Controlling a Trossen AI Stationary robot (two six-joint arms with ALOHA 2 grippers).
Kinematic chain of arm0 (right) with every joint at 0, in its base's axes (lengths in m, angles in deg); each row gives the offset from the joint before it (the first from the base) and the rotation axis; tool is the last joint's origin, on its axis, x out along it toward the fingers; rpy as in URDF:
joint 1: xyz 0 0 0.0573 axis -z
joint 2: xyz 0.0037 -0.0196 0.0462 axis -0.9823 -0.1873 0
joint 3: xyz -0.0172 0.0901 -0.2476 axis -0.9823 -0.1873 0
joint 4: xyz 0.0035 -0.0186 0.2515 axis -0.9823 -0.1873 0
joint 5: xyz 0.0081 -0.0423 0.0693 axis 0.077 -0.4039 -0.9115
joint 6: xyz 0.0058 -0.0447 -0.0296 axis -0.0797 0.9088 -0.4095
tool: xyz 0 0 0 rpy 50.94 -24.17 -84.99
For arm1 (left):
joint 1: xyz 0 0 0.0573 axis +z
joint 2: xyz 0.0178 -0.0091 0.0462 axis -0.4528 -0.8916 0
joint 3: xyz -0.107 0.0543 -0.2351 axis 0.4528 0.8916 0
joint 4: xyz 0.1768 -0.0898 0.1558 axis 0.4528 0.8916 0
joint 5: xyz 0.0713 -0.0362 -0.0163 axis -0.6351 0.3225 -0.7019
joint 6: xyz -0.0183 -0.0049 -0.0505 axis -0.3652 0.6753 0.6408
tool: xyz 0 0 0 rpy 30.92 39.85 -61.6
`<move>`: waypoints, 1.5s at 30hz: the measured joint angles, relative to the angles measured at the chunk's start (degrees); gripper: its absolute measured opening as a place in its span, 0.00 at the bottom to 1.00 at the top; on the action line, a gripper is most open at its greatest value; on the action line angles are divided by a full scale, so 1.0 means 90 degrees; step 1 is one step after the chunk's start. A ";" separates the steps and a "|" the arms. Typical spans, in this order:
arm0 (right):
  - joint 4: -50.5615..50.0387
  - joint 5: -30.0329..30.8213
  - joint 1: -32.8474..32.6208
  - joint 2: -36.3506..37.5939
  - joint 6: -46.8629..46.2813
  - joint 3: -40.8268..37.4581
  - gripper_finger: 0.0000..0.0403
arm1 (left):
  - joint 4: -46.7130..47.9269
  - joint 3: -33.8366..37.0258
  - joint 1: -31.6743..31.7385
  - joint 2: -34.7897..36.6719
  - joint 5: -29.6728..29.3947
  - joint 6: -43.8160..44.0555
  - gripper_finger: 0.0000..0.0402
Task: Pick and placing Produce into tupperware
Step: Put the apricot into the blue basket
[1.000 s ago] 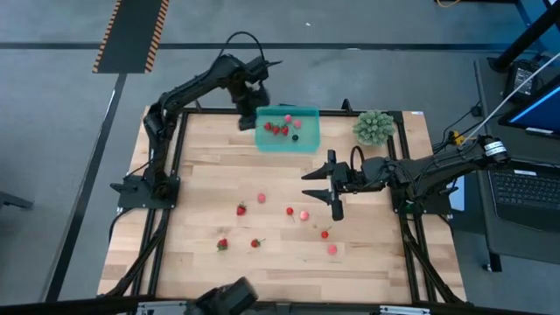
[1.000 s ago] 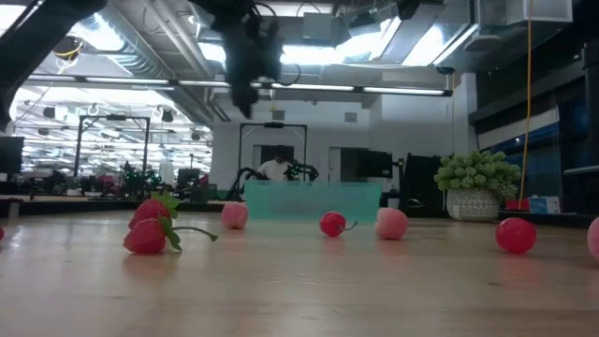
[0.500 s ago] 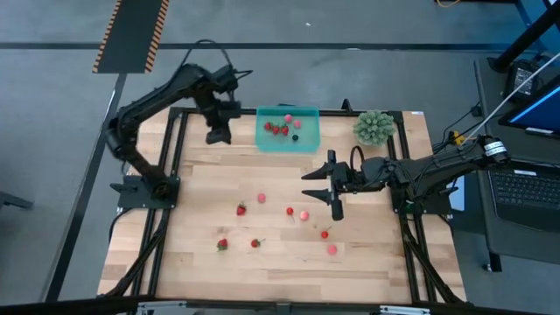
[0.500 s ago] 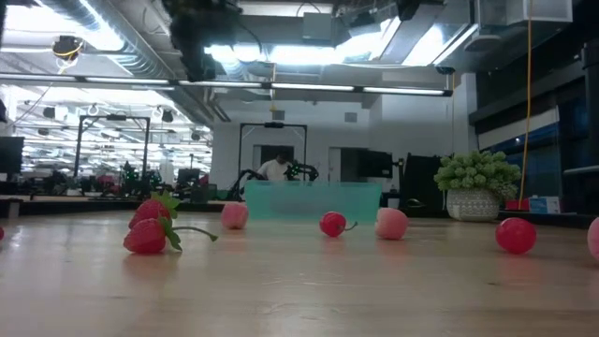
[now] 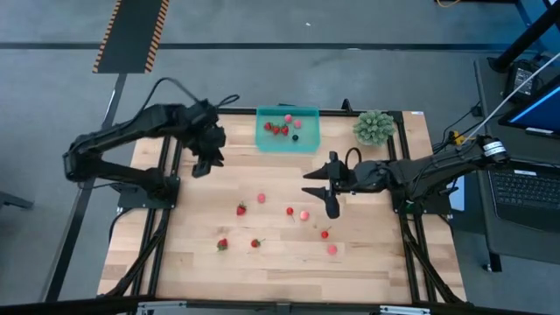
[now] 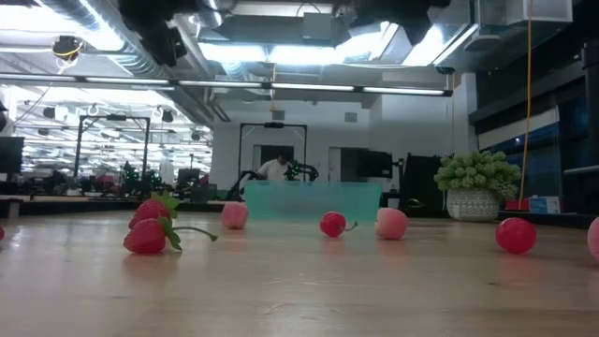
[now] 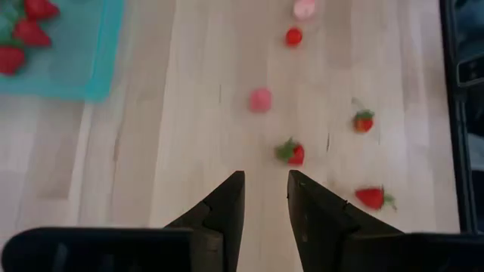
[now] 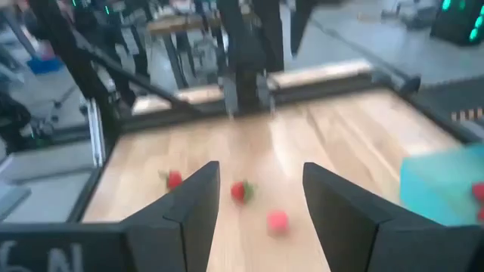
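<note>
The teal tupperware (image 5: 287,129) stands at the table's far edge with several red and pink pieces of produce and a dark berry inside; it also shows in the left wrist view (image 7: 60,53). Several pieces of produce lie loose on the wood: a pink one (image 5: 261,199), a red one (image 5: 241,209), and two near the front (image 5: 222,244) (image 5: 255,243). My left gripper (image 5: 199,168) (image 7: 265,177) hovers partly open and holding nothing, left of the tupperware. My right gripper (image 5: 317,192) (image 8: 261,168) hangs open above the table's right-middle, over the berries (image 5: 304,214).
A spiky green plant ball (image 5: 374,127) sits at the far right corner, right of the tupperware. Black frame rails (image 5: 166,192) run along the table's left and right sides. A laptop (image 5: 525,192) stands off the table to the right. Bare wood lies near the front edge.
My left gripper has swung away from above the tupperware's left end, toward the table's left edge and a little nearer. It now hangs over bare wood left of the container. The produce and the tupperware have stayed where they were.
</note>
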 joint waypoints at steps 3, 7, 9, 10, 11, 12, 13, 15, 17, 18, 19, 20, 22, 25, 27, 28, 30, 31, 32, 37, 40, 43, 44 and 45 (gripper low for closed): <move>-0.0110 0.0001 -0.0002 -0.0050 0.0084 0.0000 0.49 | -0.0647 0.0429 -0.0363 0.0431 -0.0083 0.0418 0.23; -0.0105 0.0004 0.0000 -0.0140 0.0056 0.0002 0.57 | -0.1235 0.0807 -0.0727 0.0695 -0.0351 0.0650 0.27; -0.0146 0.0009 0.0000 -0.0169 0.0060 0.0001 0.63 | -0.1266 0.0894 -0.0832 0.0690 -0.0474 0.0662 0.30; -0.0140 0.0011 0.0000 -0.0193 0.0067 -0.0002 0.66 | -0.1267 0.0905 -0.0861 0.0674 -0.0492 0.0683 0.33; -0.0091 0.0021 0.0000 -0.0232 0.0067 0.0000 0.68 | -0.1301 0.0913 -0.0889 0.0652 -0.0510 0.0707 0.35; -0.0096 0.0024 0.0000 -0.0249 0.0065 0.0000 0.71 | -0.1318 0.0929 -0.0919 0.0627 -0.0548 0.0731 0.38; -0.0138 0.0024 0.0000 -0.0263 0.0065 0.0000 0.73 | -0.1321 0.0953 -0.0946 0.0600 -0.0596 0.0758 0.41; -0.0094 0.0021 0.0000 -0.0337 0.0060 0.0000 0.76 | -0.1455 0.0973 -0.0987 0.0545 -0.0639 0.0746 0.45; -0.0188 0.0016 0.0000 -0.0389 0.0034 0.0000 0.77 | -0.1496 0.0973 -0.1020 0.0542 -0.0643 0.0638 0.48; -0.0172 0.0004 -0.0014 -0.0430 -0.0030 0.0000 0.77 | -0.1567 0.0973 -0.1053 0.0530 -0.0643 0.0625 0.50; -0.0196 -0.0053 -0.0029 -0.0453 -0.0129 0.0000 0.77 | -0.1648 0.0973 -0.1101 0.0506 -0.0641 0.0628 0.51; -0.0267 -0.0117 -0.0050 -0.0470 -0.0249 0.0000 0.77 | -0.1658 0.0975 -0.1146 0.0496 -0.0630 0.0653 0.51; -0.0499 -0.0342 -0.0072 -0.0490 -0.0641 0.0000 0.77 | -0.1650 0.0975 -0.1252 0.0511 -0.0578 0.0652 0.52; -0.1038 -0.0481 -0.0150 -0.0505 -0.1136 0.0000 0.77 | -0.1640 0.0975 -0.1501 0.0503 -0.0558 0.0657 0.52; -0.1259 -0.0480 -0.0180 -0.0573 -0.1299 0.0000 0.77 | -0.1640 0.0975 -0.1689 0.0508 -0.0553 0.0657 0.52; -0.1364 -0.0485 -0.0184 -0.0622 -0.1347 -0.0002 0.77 | -0.1642 0.0975 -0.1784 0.0506 -0.0554 0.0656 0.52; -0.1313 -0.0486 -0.0185 -0.0781 -0.1472 -0.0001 0.77 | -0.1660 0.0975 -0.1969 0.0506 -0.0556 0.0657 0.52; -0.1327 -0.0521 -0.0183 -0.0863 -0.1526 0.0000 0.77 | -0.1680 0.0975 -0.2056 0.0506 -0.0556 0.0652 0.52; -0.1319 -0.0619 -0.0182 -0.0971 -0.1595 0.0000 0.77 | -0.1697 0.0975 -0.2140 0.0506 -0.0561 0.0652 0.52; -0.1306 -0.1057 -0.0185 -0.1562 -0.1774 0.0000 0.77 | -0.1821 0.0975 -0.2472 0.0506 -0.0602 0.0652 0.52; -0.1399 -0.1074 -0.0182 -0.1849 -0.1722 0.0000 0.77 | -0.1822 0.0975 -0.2573 0.0506 -0.0606 0.0651 0.52; -0.1435 -0.1072 -0.0169 -0.2025 -0.1571 0.0000 0.77 | -0.1914 0.0975 -0.2605 0.0506 -0.0645 0.0650 0.52; -0.1449 -0.1074 -0.0144 -0.2071 -0.1572 0.0000 0.77 | -0.2010 0.0975 -0.2605 0.0506 -0.0715 0.0650 0.52; -0.1468 -0.1074 -0.0125 -0.2137 -0.1590 0.0000 0.77 | -0.2109 0.0975 -0.2604 0.0506 -0.0806 0.0649 0.52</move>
